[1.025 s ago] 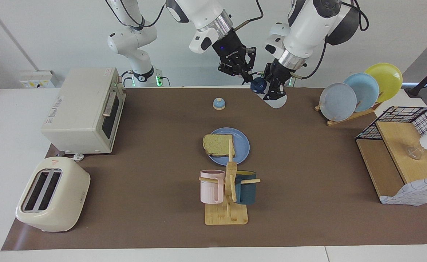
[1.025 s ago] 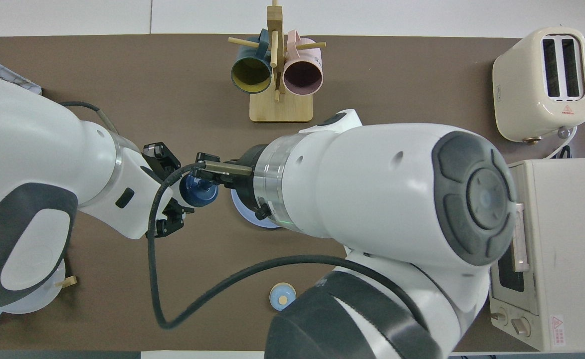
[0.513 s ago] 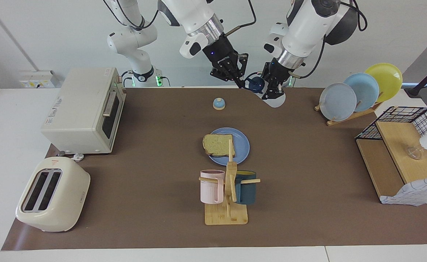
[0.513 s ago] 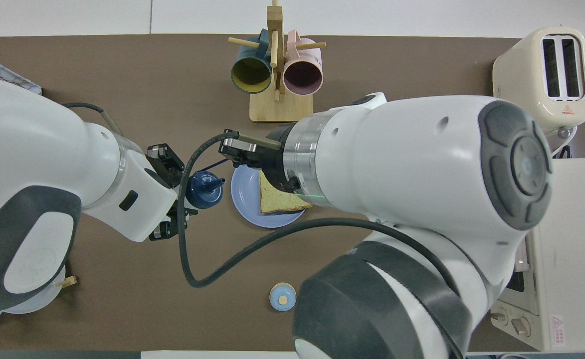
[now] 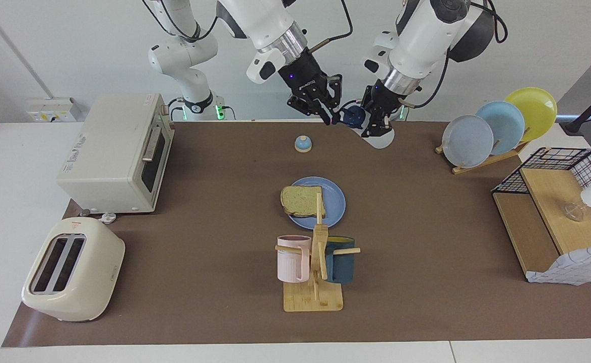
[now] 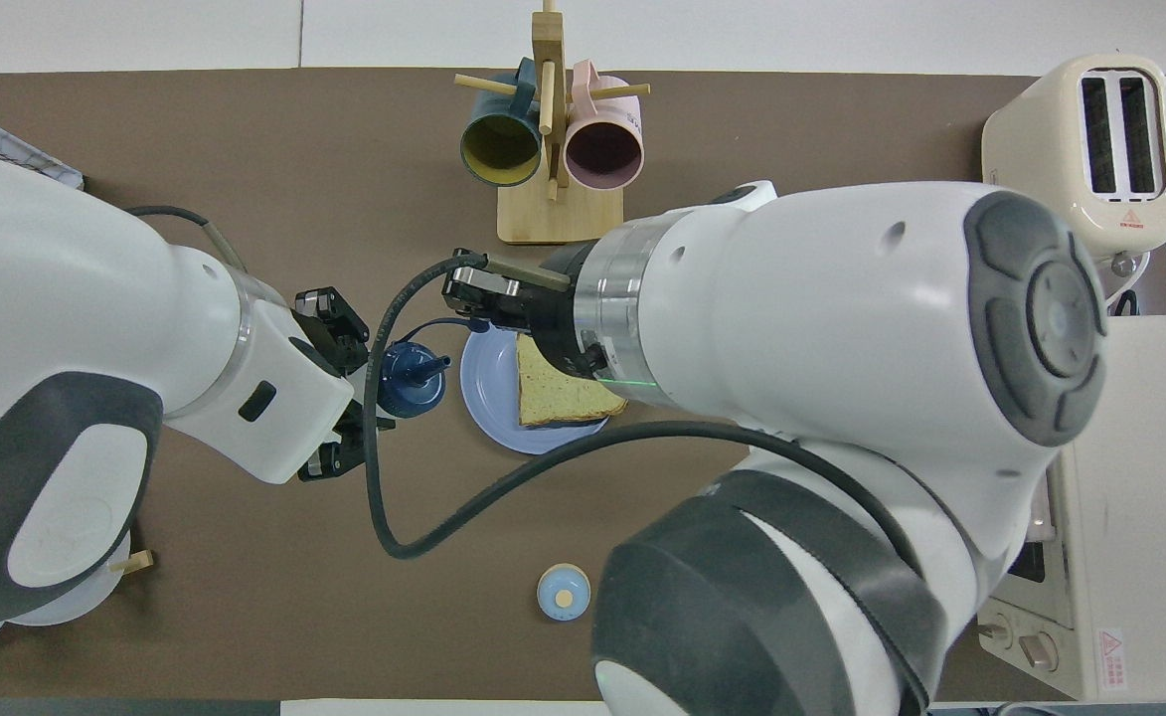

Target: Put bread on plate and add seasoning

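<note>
Fingers of the left gripper (image 5: pixel 379 122) clamp the seasoning (image 5: pixel 356 117) bottle (cap toward the right arm), raised over the table's robot end. Right gripper (image 5: pixel 328 115) hovers beside the cap; its fingers are slightly open. Bread (image 5: pixel 303 200) lies on the plate (image 5: pixel 336 203), mid-table.

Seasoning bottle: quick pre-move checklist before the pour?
1. Toast slice on the medium-blue plate: ok.
2. Seasoning bottle clamped in the left gripper, held in the air: ok.
3. Navy cap off the bottle: not ok, it sits on the neck.
4. Right gripper beside the cap: ok; whether it touches it, cannot tell.
5. Bottle over the toast: not ok.
6. Small bell away from the plate: ok.
</note>
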Controlling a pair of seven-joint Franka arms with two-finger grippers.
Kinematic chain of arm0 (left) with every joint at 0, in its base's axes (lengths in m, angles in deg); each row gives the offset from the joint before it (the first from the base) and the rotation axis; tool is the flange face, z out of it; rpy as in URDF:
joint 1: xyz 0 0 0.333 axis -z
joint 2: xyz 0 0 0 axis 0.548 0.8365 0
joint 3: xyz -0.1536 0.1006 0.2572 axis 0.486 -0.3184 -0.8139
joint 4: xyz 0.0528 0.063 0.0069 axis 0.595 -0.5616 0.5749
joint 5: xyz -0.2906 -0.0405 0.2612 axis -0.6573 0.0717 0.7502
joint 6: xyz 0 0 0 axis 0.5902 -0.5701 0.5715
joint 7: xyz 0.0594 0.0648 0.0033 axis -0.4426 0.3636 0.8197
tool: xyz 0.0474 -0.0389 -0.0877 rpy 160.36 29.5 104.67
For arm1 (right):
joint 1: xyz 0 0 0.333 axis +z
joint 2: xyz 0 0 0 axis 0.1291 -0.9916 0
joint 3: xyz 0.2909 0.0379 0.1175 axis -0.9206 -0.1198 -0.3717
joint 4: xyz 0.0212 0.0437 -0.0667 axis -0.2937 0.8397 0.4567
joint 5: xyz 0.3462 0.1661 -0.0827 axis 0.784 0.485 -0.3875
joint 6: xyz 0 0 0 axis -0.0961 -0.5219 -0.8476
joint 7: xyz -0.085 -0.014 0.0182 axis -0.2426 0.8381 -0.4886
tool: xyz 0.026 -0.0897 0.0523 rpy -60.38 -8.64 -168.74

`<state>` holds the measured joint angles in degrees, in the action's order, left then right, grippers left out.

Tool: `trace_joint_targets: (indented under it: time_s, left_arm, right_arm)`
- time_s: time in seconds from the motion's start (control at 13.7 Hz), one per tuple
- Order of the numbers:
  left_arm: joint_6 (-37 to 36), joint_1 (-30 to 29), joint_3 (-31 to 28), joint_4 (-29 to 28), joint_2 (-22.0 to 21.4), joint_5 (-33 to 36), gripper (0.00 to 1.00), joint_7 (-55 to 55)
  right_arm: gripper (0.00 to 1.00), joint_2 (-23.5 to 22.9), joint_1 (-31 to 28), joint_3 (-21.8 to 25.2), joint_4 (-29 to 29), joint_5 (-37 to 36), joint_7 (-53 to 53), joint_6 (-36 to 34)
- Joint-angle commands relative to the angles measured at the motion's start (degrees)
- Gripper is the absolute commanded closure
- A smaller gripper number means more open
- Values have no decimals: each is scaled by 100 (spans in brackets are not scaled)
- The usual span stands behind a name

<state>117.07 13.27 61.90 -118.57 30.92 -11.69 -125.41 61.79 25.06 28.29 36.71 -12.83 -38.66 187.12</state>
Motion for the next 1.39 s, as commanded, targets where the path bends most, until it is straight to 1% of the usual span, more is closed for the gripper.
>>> trace_joint_targets:
  time_s: [0.0,0.22,0.37,0.59,0.81,0.88,1.03,1.1,1.17,1.32]
  left_arm:
    - [-9,70,-64,-140,-164,-28,100,-77]
    - [-9,70,-37,-140,-164,-28,100,-68]
    - [8,70,15,-140,-164,-28,100,-68]
    - [78,70,155,-113,-155,-11,100,-50]
    - [114,79,349,-113,-138,129,100,11]
    - [123,105,410,-113,-146,225,100,37]
    - [131,114,507,-113,-138,323,100,81]
    - [131,123,516,-87,-111,358,100,108]
    - [166,166,612,-78,-76,506,100,282]
    - [254,193,745,-87,-50,674,100,477]
  right_arm:
    - [0,129,-205,-22,224,-50,282,-11]
    - [0,244,-487,-14,478,-356,879,-168]
    - [0,279,-776,-22,479,-1022,1257,-580]
    - [0,288,-1364,-5,453,-1218,1854,-1239]
    - [0,288,-1805,-14,339,-2305,2742,-1907]
    - [0,253,-1919,4,191,-2483,2884,-2214]
    - [0,174,-2252,4,-161,-2598,2964,-2838]
    - [0,121,-2341,4,-345,-2816,3199,-3120]
    - [0,121,-2420,4,-382,-3045,3506,-3279]
    - [0,121,-2666,4,-391,-3100,3544,-3560]
